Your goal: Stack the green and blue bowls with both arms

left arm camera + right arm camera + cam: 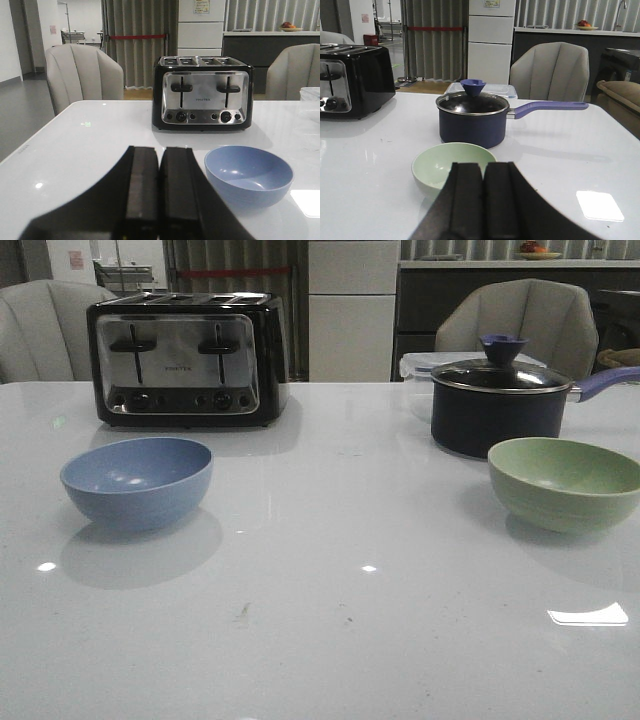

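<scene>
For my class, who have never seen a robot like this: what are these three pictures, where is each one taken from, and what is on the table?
It is a two-armed robot at a white table. One camera looks forward over the table; no arms show there. The other two sit on the wrists.

The left gripper and right gripper are the black fingers, pressed shut, holding nothing.

The blue bowl sits on the left before a toaster. The green bowl sits on the right before a dark lidded pot. The bowls are apart, not yet stacked.
</scene>
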Controlling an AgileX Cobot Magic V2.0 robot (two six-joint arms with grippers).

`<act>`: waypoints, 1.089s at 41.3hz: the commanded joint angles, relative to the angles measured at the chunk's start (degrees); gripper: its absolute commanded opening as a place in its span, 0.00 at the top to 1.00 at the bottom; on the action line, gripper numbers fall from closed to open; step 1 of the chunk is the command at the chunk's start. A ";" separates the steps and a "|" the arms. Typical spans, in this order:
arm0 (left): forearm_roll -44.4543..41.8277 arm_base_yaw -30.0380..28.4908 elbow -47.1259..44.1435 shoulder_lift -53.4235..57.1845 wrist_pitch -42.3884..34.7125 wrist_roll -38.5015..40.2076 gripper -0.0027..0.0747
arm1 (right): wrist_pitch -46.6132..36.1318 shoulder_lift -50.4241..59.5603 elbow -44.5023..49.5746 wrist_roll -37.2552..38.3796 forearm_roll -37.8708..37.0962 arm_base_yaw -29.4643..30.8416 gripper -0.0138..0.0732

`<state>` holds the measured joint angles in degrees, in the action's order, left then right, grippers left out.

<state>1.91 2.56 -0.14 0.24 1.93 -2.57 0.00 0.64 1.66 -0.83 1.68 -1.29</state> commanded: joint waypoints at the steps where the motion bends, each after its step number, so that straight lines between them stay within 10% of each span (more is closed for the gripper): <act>1: 0.46 -0.07 -0.29 1.14 -5.18 0.42 0.85 | -5.34 1.00 -0.24 -0.66 0.23 0.41 0.78; 35: 0.46 -0.07 0.79 1.14 -11.90 0.42 0.85 | -10.57 1.00 -1.06 -0.66 0.18 0.41 0.78; 45: 0.46 -0.07 12.73 0.31 -3.12 0.42 0.85 | 0.55 -0.18 -13.69 -0.66 -0.23 0.41 0.78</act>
<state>1.91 2.56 6.72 0.24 0.38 -2.57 2.08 0.64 -5.78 -0.83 1.68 -1.29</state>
